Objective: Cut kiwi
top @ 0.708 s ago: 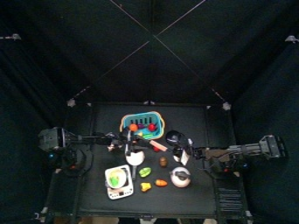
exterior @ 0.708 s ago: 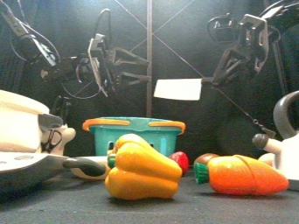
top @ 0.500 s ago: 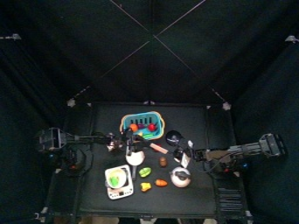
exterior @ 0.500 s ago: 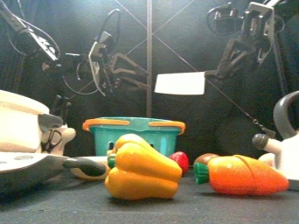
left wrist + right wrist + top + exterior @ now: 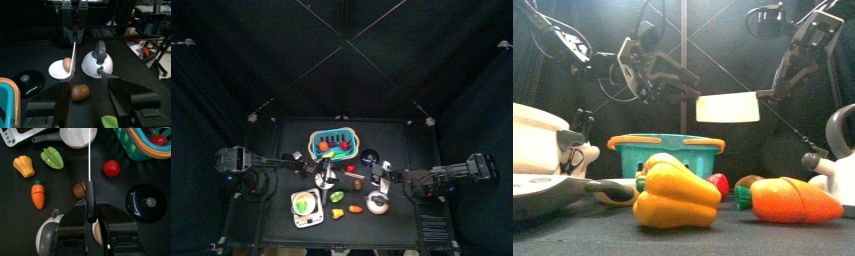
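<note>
A: Top view, progress?
B: The kiwi [image 5: 358, 185] lies whole and uncut on the bench [image 5: 398, 135], in front of the teal basket [image 5: 337, 139]. Both arms reach in over it, one from each side.

A: Front view?
B: Kiwi partly hidden behind the carrot; the knife [image 5: 727, 107] hangs high above the basket.

A: Left wrist?
B: Left claw [image 5: 85, 100] spread wide, empty, pointing nearly level towards the knife. The cut is all still to do, in my judgement.

A: Right wrist?
B: Right claw [image 5: 89, 223] pinches the knife handle [image 5: 89, 201], blade reaching out past the kiwi [image 5: 80, 188], beside the red tomato [image 5: 111, 167].
</note>
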Robot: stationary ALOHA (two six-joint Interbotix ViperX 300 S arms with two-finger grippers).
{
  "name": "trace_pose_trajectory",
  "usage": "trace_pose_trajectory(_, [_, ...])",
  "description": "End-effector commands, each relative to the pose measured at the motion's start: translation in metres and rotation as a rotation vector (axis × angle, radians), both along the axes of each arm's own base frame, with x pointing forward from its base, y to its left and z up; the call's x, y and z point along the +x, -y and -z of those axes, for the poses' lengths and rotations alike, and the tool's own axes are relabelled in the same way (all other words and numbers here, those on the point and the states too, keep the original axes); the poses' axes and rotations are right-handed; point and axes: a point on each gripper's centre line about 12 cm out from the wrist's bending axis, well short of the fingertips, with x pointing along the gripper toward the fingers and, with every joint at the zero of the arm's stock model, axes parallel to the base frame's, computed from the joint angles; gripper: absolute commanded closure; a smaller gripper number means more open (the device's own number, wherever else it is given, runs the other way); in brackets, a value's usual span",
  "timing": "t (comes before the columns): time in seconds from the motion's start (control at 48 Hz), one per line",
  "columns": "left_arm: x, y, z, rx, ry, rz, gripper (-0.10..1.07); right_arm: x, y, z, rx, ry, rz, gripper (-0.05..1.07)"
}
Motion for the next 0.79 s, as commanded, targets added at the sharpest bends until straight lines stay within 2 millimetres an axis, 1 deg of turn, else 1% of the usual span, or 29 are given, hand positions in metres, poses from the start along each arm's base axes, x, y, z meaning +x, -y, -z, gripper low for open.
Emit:
trace_pose_trajectory(0.0, [0.006, -0.001, -0.011, 0.005, 0.035, -0.001, 0.13, 0.004, -0.003, -0.004, 0.006, 0.022, -0.012, 0.70])
trace_pose_trajectory(0.104, [0.003, -0.001, -0.015, 0.006, 0.043, -0.002, 0.13, 0.001, -0.004, 0.002, 0.032, -0.008, 0.002, 0.70])
trace_pose_trajectory(0.167, [-0.004, 0.000, -0.021, 0.009, 0.056, -0.002, 0.13, -0.006, -0.005, 0.011, 0.060, -0.062, 0.023, 0.70])
trace_pose_trajectory(0.25, [-0.010, 0.001, -0.026, 0.012, 0.066, -0.001, 0.13, -0.007, -0.005, 0.012, 0.067, -0.077, 0.030, 0.70])
trace_pose_trajectory(0.333, [-0.013, 0.004, -0.027, 0.012, 0.066, 0.005, 0.13, -0.006, -0.004, 0.010, 0.055, -0.072, 0.027, 0.70])
trace_pose_trajectory(0.417, [-0.010, 0.005, -0.022, 0.010, 0.054, 0.008, 0.13, -0.003, -0.003, 0.006, 0.041, -0.054, 0.021, 0.70])
trace_pose_trajectory(0.521, [0.001, 0.002, -0.017, 0.003, 0.047, 0.004, 0.13, -0.001, -0.003, 0.003, 0.032, -0.035, 0.012, 0.70])
trace_pose_trajectory(0.688, [0.012, -0.002, -0.009, -0.001, 0.033, -0.003, 0.13, 0.003, -0.005, -0.001, 0.029, -0.001, -0.004, 0.70])
trace_pose_trajectory(0.708, [0.014, -0.003, -0.005, -0.003, 0.024, -0.006, 0.13, 0.003, -0.006, -0.001, 0.030, 0.005, -0.007, 0.70])
trace_pose_trajectory(0.771, [0.017, -0.001, -0.002, -0.006, 0.016, 0.000, 0.14, 0.004, -0.005, -0.001, 0.026, 0.009, -0.009, 0.70])
